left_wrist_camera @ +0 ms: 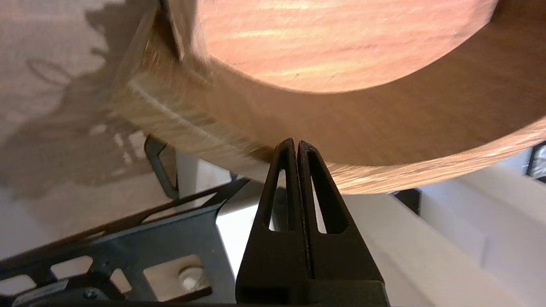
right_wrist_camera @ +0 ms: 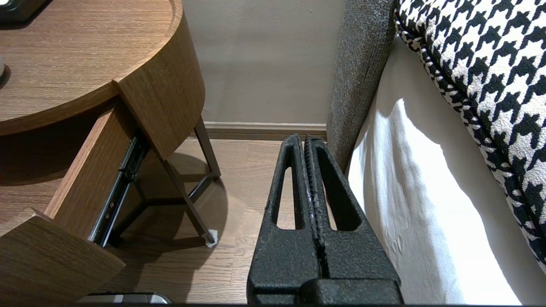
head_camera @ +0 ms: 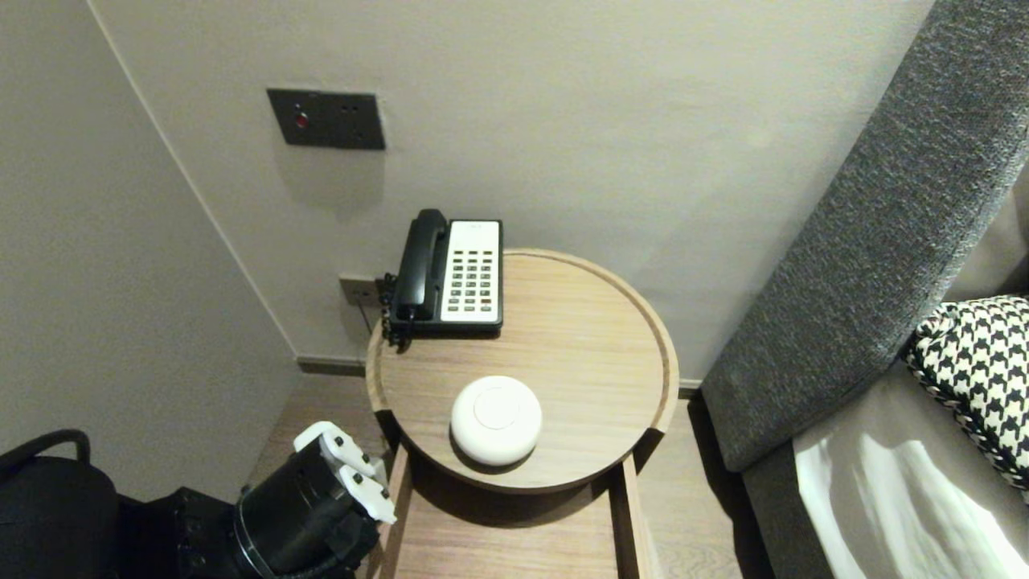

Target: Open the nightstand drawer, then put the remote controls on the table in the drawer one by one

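Note:
A round wooden bedside table (head_camera: 667,354) stands in the corner with its drawer (head_camera: 514,539) pulled out toward me. On top sit a black and white desk phone (head_camera: 450,273) and a white round puck (head_camera: 496,418). My left arm's wrist (head_camera: 305,507) is low at the drawer's left side. In the left wrist view my left gripper (left_wrist_camera: 296,144) is shut and empty, its tips close under the table's curved wooden wall (left_wrist_camera: 426,140). My right gripper (right_wrist_camera: 303,138) is shut and empty over the floor, between the table (right_wrist_camera: 162,98) and the bed.
A dark switch panel (head_camera: 325,119) and a socket (head_camera: 358,289) are on the wall. A grey headboard (head_camera: 868,241), a houndstooth pillow (head_camera: 981,370) and a white sheet (head_camera: 884,498) fill the right. My black left arm is at lower left. Metal legs (right_wrist_camera: 200,179) brace the table.

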